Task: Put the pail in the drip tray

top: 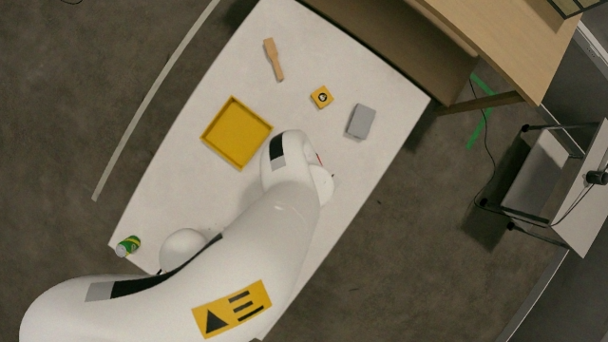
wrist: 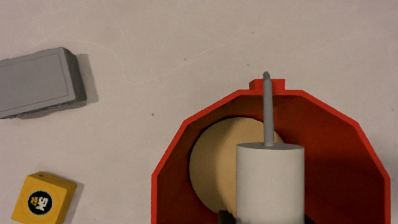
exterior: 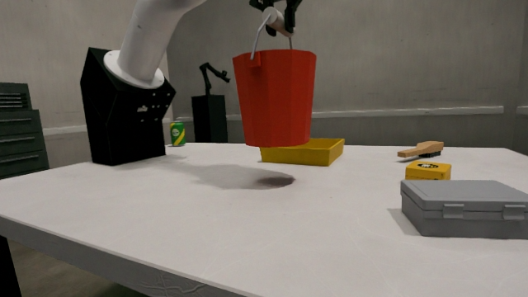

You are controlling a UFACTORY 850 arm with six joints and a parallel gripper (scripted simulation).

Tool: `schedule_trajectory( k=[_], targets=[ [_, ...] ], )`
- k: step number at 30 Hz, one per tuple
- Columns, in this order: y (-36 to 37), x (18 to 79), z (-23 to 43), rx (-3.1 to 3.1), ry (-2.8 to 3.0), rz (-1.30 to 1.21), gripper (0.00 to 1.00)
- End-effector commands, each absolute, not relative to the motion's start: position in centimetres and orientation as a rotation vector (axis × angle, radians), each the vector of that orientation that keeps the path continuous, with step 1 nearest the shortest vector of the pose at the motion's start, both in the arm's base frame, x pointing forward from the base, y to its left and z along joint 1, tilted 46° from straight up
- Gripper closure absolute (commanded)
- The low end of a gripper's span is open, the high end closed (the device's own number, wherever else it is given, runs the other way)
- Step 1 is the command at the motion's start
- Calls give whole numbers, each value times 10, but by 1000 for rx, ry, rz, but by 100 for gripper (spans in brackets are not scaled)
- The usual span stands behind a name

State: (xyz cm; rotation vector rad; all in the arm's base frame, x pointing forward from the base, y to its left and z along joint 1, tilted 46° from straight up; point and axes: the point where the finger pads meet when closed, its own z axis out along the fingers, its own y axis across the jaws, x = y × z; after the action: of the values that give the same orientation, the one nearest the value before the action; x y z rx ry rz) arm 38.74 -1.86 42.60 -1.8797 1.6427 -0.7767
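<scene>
A red pail point(exterior: 275, 97) hangs upright from its wire handle, well above the white table. My gripper point(exterior: 279, 21) is shut on the handle's white grip point(wrist: 270, 182) at the top of the exterior view. The wrist view looks down into the pail point(wrist: 272, 160), onto its tan floor. The yellow drip tray point(exterior: 304, 151) lies flat on the table behind the pail; in the overhead view the tray point(top: 236, 132) sits just left of my arm's wrist point(top: 290, 159), which hides the pail. The pail's shadow falls on the table in front of the tray, not in it.
A grey case point(exterior: 464, 208) lies at the right, also in the wrist view point(wrist: 37, 82). A yellow tape measure point(exterior: 427, 170) and a wooden brush point(exterior: 421, 149) lie beyond it. A green can point(exterior: 177, 134) stands by my black base point(exterior: 124, 111).
</scene>
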Motion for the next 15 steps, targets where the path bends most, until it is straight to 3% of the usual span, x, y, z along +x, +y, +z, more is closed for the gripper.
schedule_trajectory(
  k=[1, 15],
  targets=[
    [-16, 387, 427, -1879, 1643, -780, 100],
    [-4, 385, 425, -1879, 1643, -780, 100]
  ],
)
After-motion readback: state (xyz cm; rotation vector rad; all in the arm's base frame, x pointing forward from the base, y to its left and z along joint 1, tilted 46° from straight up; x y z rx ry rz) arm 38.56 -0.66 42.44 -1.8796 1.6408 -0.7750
